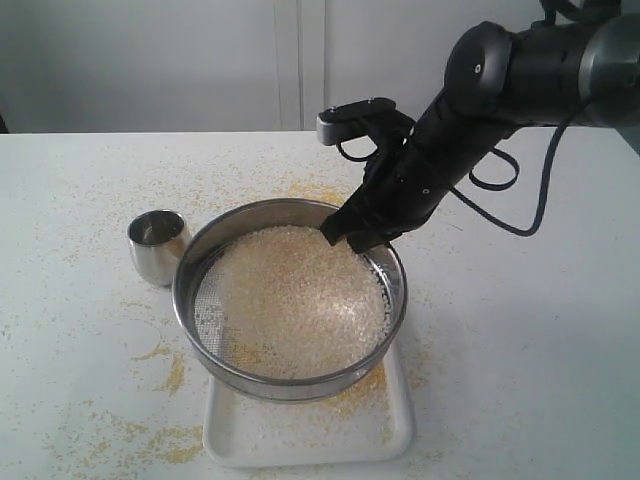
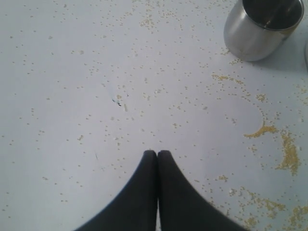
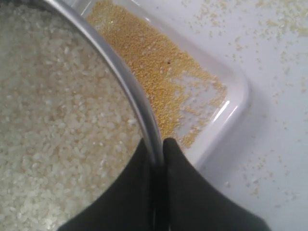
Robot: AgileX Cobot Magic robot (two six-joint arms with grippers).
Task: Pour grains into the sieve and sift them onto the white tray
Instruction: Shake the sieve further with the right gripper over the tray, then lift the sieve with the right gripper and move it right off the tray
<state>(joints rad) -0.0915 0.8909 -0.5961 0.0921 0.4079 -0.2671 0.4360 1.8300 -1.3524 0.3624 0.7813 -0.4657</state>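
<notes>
The sieve (image 1: 290, 385) hung over the middle of the white desk (image 1: 520, 330), toward the edge nearest the exterior camera. It was tilted, and its rim covered the far part of the white tray (image 1: 250, 440). Whether its underside touched the tray could not be told. The tray lay flat at that same desk edge, one rounded corner showing past the sieve in the right wrist view. The right gripper (image 1: 350, 235) had its jaws clenched on the sieve's far rim, one finger inside the rim and one outside. A small steel cup (image 1: 158, 245) stood upright on the desk just beside the sieve, on the left-arm side. The left gripper (image 2: 157, 155) was over bare desk near the cup, its jaws pressed together and grasping nothing. The grains (image 1: 295, 300) lay as a pale, coarse heap on the mesh. Fine yellow ones were spread on the tray beneath, and more were scattered across the desk.
</notes>
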